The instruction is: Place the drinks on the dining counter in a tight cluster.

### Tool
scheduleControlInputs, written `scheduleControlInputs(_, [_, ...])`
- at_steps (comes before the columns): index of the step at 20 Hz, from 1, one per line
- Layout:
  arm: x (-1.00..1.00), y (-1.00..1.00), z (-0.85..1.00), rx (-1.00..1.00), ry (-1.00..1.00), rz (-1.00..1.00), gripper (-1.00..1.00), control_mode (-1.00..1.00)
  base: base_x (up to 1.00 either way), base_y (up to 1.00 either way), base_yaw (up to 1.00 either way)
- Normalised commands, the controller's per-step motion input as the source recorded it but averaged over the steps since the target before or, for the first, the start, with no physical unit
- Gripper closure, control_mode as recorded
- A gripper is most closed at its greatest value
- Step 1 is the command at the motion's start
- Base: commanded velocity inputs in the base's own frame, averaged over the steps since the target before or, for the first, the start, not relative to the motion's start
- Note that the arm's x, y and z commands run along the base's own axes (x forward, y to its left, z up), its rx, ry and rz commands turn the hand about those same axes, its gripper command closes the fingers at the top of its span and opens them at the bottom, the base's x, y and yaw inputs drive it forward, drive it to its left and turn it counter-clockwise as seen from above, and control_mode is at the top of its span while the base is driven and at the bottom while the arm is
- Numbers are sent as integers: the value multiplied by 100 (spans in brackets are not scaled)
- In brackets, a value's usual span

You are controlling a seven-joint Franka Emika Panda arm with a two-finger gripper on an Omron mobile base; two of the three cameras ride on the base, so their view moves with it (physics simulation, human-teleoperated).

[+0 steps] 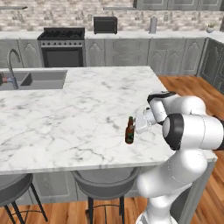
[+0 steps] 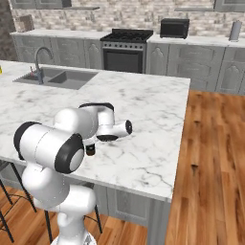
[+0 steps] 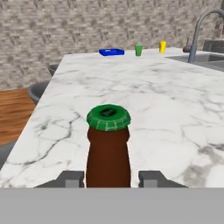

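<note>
The slim dark brown beer bottle with a green cap stands upright on the white grey-veined dining counter, near its front edge, far from the sink.

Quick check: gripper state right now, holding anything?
Gripper: fingers sit on either side of the beer bottle standing on the dining counter; gripping or released cannot be told.

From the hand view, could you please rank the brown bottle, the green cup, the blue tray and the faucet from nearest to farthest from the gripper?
1. Brown bottle, green-capped, standing between the fingers of the gripper.
2. Faucet, far right, beside the sink.
3. Green cup and blue tray, at the counter's far end, tray left of cup; too close to call.
</note>
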Motion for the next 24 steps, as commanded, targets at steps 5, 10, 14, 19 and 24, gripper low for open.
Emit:
scheduleControlInputs(5, [-5,0,0,0,0,0,-100,-100,0,0,0])
scheduleControlInputs(10, [-10,0,0,0,-2,0,-100,-100,0,0,0])
scheduleControlInputs(14, [-7,-19,43,1,0,0,-100,-100,0,0,0])
scheduleControlInputs(19, [-8,-40,80,4,3,-4,-100,-100,0,0,0])
scheduleControlInputs(24, [-2,-45,58,-2,34,-3,-100,-100,0,0,0])
